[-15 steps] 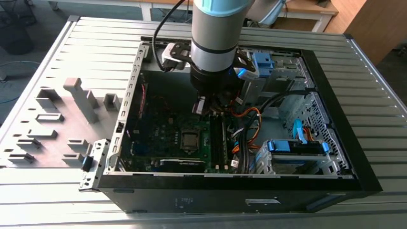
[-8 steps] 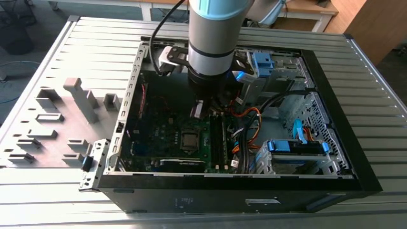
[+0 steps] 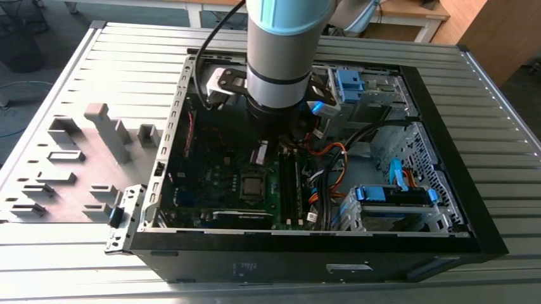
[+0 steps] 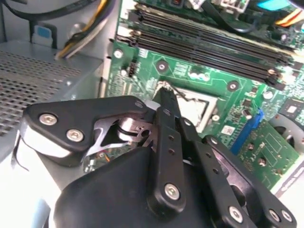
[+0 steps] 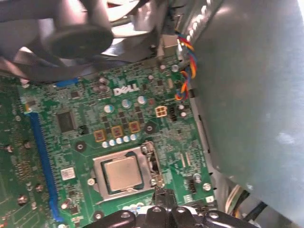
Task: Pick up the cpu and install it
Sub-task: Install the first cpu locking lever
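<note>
Down inside the open PC case [image 3: 473,240] lying on the slatted metal bench [image 3: 68,253], the nearest things are the drive cage with its blue clips [image 3: 393,196] and a low black card [image 3: 241,218] along the front edge of the motherboard [image 3: 211,183]. Just beyond, the cpu [image 3: 252,185] sits flat in its socket, its dull silver top showing inside the metal socket frame [image 5: 97,183] in the first wrist view, cpu [image 5: 123,173]. Beside it run the long black memory sticks [image 3: 290,190], and orange and red cables [image 3: 325,171] loop past them toward the drive cage.

Above the socket hangs the pincer [image 4: 164,92], its black fingers [image 4: 166,109] drawn narrow together with nothing between them, the tip just over the frame's edge, not touching the chip as far as I can see. The thick grey arm [image 3: 279,57] stands straight up out of the case and blocks the middle of the board. Farther back are a blue bracket [image 3: 348,85] and, off to the exterior view's left, grey holders [image 3: 93,145] on the bench.
</note>
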`<move>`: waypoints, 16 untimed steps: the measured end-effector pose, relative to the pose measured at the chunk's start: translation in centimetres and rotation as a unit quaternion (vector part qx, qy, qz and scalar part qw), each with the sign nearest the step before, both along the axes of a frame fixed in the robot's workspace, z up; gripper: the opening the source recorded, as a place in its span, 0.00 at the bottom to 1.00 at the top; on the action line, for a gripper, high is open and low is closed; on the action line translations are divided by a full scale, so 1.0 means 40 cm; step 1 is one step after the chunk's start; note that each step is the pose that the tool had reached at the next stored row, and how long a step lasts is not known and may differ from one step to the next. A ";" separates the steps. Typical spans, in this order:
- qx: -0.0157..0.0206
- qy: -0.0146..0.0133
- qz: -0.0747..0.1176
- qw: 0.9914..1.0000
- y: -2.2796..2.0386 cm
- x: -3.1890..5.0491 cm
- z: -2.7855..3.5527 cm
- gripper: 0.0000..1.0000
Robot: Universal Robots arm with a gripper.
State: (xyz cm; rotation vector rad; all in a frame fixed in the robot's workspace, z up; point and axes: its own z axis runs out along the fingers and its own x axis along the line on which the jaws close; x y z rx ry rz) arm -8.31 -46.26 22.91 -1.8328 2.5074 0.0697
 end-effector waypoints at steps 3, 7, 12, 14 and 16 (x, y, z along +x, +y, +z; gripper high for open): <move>-0.001 0.000 0.002 1.000 -0.012 -0.003 0.000 0.11; -0.002 0.000 0.002 1.000 -0.012 -0.003 0.000 0.11; -0.005 0.000 0.001 1.000 -0.029 -0.003 -0.006 0.11; -0.009 0.000 0.001 1.000 -0.035 -0.003 -0.009 0.11; -0.013 0.000 0.001 1.000 -0.041 -0.003 -0.012 0.11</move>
